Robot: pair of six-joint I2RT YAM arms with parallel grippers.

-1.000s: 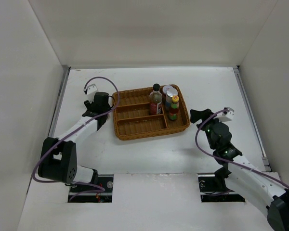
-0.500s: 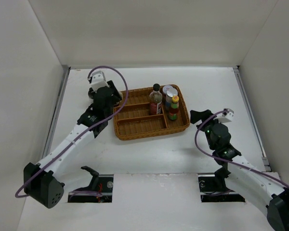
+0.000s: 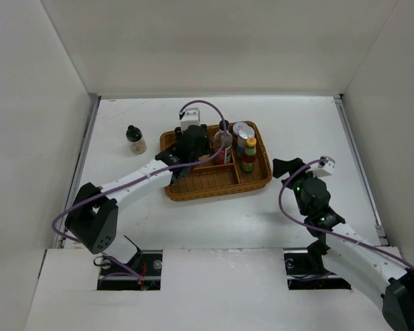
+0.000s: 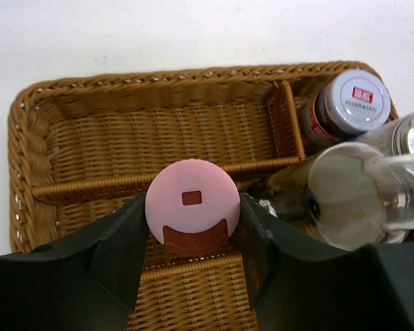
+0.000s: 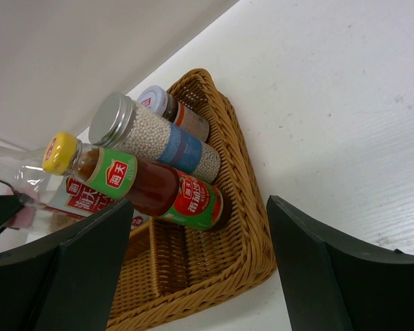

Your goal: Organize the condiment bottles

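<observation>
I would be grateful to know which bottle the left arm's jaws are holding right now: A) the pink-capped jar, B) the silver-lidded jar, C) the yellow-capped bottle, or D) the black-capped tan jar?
A: the left wrist view shows the pink-capped jar pinched on both sides above the wicker tray, while the black-capped tan jar stands alone on the table, left of the tray.
</observation>
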